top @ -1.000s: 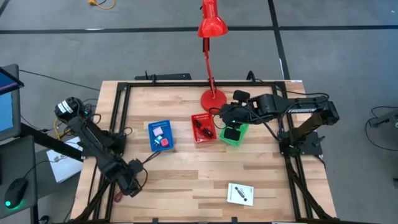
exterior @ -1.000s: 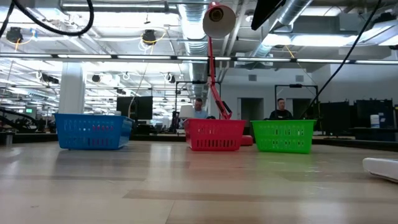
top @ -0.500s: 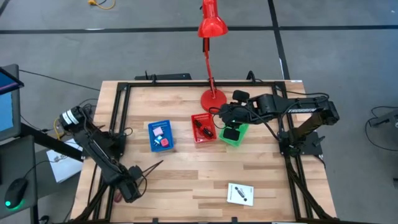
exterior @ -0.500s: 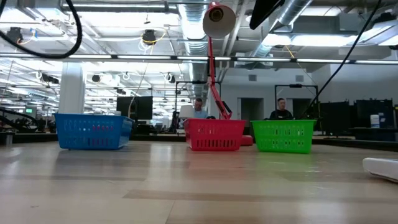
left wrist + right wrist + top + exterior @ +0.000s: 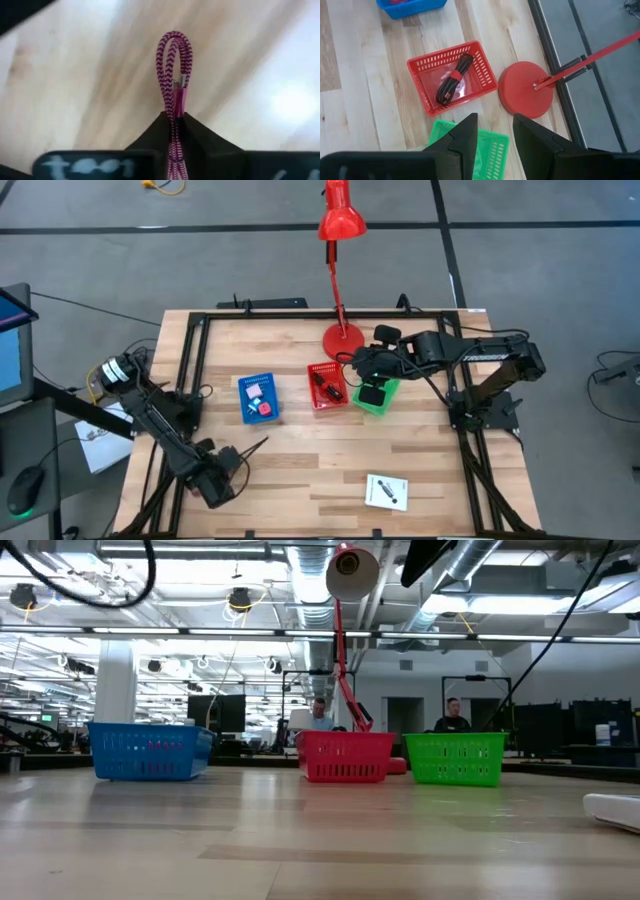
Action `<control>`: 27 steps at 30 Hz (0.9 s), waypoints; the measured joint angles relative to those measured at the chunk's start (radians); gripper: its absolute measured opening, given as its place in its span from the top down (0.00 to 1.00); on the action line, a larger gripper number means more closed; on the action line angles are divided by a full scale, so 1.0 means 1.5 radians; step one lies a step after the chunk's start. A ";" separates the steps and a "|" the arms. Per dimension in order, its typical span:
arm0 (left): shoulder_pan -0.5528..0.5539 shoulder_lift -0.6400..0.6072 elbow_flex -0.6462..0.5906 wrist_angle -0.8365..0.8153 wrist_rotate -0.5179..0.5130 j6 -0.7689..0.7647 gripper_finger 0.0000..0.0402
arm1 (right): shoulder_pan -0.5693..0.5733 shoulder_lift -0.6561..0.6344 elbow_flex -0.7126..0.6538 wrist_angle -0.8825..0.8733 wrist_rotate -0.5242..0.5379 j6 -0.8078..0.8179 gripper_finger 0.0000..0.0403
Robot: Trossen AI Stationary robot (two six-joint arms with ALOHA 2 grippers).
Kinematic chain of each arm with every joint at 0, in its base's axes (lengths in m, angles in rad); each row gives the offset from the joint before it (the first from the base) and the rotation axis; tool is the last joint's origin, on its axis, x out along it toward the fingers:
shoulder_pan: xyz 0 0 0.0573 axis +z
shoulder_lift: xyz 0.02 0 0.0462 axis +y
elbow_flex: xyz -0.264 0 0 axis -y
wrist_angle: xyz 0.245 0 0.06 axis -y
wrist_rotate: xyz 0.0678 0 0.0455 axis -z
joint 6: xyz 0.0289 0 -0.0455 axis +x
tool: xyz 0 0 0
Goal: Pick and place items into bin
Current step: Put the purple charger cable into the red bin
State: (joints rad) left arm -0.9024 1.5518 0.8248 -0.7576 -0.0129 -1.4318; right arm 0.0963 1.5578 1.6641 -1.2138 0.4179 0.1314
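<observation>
My left gripper (image 5: 228, 470) is near the table's near left corner, shut on a maroon braided cord (image 5: 174, 65). In the high view my arm's own black cable juts from the gripper toward the bins. My right gripper (image 5: 495, 131) hangs open above the green bin (image 5: 377, 395), with nothing between its fingers. The red bin (image 5: 452, 77) holds a black bundle with a red band. The blue bin (image 5: 258, 398) holds a pink piece and a red piece. A white card with a black mark (image 5: 386, 491) lies flat on the table at the near right. My left gripper pinches the doubled cord between its two fingers, both strands (image 5: 173, 116) together. The cord runs along the fingers. Its looped end (image 5: 175, 40) and a metal plug tip (image 5: 181, 81) stick out past the fingertips, and this end looks clear of the table.
The red desk lamp's round base (image 5: 343, 338) stands just behind the red bin, and its head (image 5: 341, 220) reaches past the far edge. Black rails (image 5: 190, 370) frame the table. Bare wood lies between the bins and the near edge. People sit in the room beyond (image 5: 452, 718).
My left gripper has gone down toward the table and a little toward the right. My arm's own black cable has gone with it and still points toward the bins.
</observation>
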 joint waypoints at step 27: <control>0.580 0.079 0.250 0.413 -0.209 0.694 1.00 | 0.025 -0.059 0.001 -0.155 0.020 0.131 0.71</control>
State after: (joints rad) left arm -0.0318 1.6700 1.1992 -0.1378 -0.3260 -0.3914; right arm 0.1345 1.4698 1.6649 -1.4465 0.4472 0.3280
